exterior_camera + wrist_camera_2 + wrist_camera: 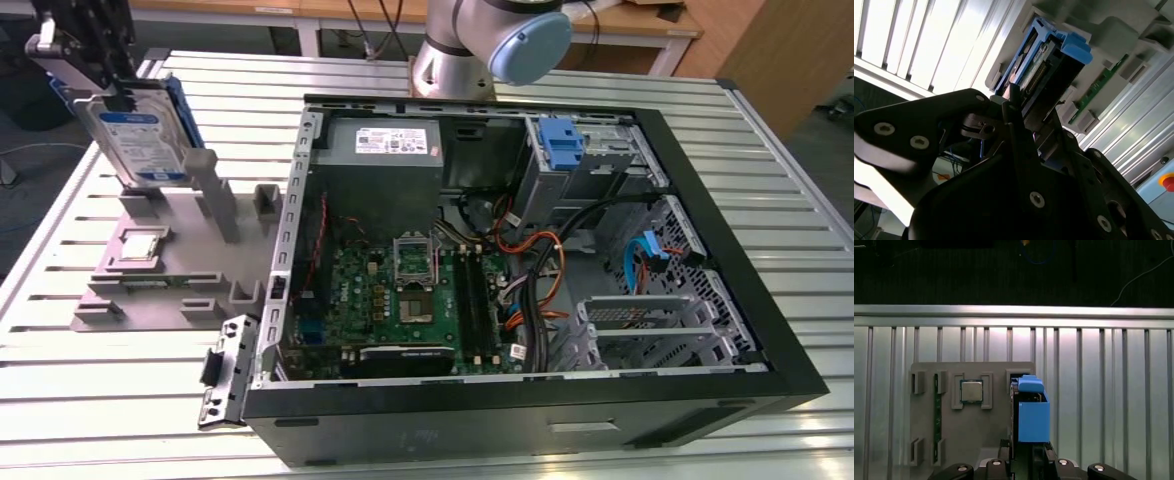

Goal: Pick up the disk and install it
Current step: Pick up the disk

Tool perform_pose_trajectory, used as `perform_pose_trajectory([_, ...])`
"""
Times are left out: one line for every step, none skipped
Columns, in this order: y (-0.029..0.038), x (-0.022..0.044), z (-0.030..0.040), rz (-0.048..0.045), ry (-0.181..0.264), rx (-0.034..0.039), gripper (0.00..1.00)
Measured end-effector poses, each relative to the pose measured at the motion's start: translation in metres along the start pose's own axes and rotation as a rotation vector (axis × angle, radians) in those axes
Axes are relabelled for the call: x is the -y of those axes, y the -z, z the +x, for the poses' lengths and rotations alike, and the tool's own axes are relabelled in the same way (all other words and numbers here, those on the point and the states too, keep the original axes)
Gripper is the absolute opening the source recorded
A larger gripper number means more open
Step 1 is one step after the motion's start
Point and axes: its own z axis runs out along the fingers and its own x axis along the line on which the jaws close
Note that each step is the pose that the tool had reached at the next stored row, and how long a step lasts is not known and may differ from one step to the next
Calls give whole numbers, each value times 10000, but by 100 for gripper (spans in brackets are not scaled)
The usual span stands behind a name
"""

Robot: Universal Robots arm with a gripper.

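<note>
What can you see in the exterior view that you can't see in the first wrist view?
The exterior view has the big open computer case with its green motherboard inside, plus the arm's base. The first wrist view has the dark space past the table's edge and a thin green board in the grey holder. Both share the holder, the square chip, and the disk held above it by the end effector at its upper end.

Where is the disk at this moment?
The disk hangs upright at the exterior view's upper left, above the grey holder beside the open case, with the gripper at its top.
</note>
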Motion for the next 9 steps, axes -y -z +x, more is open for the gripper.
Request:
perform_pose_trajectory([13,0,0,1,0,2,35])
perform_pose_trajectory([26,-1,-1,1,0,3,35])
perform_pose_trajectory([39,-1,-1,1,1,4,35])
perform_pose_trajectory([51,-1,-1,1,0,5,35])
perform_pose_trajectory([64,-1,-1,0,0,5,35])
perform_pose_trajectory([77,-1,-2,0,0,5,35])
perform_pose_trajectory([91,-2,-2,0,0,5,35])
perform_pose_trajectory([104,-2,-2,1,0,5,35])
perform_pose_trajectory([118,-2,-3,1,-1,5,35])
